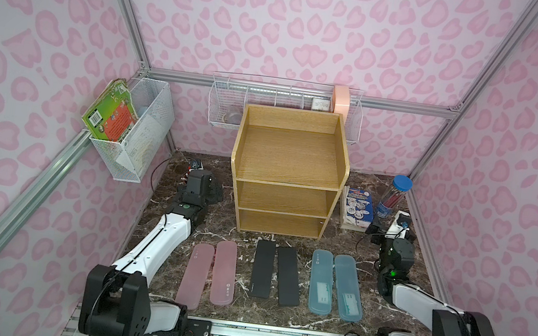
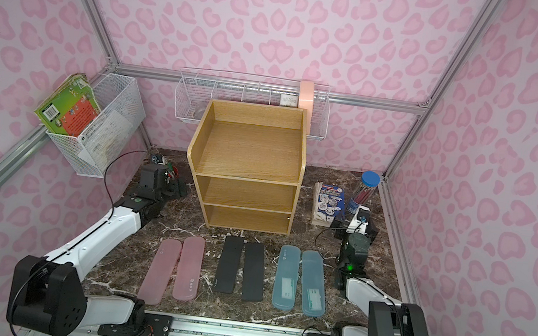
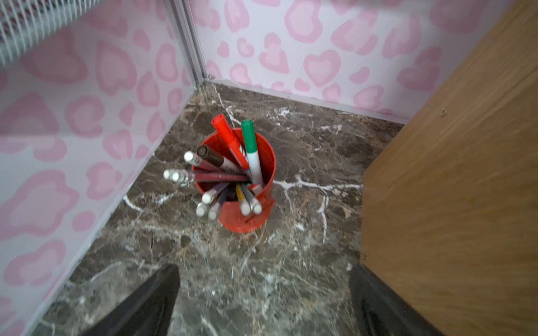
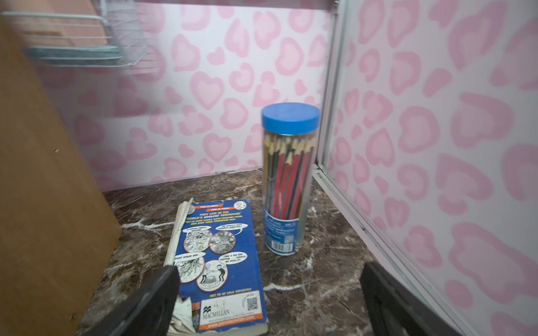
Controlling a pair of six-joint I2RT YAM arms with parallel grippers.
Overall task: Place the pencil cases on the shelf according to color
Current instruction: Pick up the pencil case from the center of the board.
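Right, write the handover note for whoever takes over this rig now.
Left pincer: open, empty, facing the red pen cup.
Right pincer: open, empty, facing the pencil tube.
Cases: all six lie flat on the table before the shelf, in pairs: pink cases, black cases, blue cases.
Done: nothing; the shelf holds no case.
Left: all six, sorted by colour.
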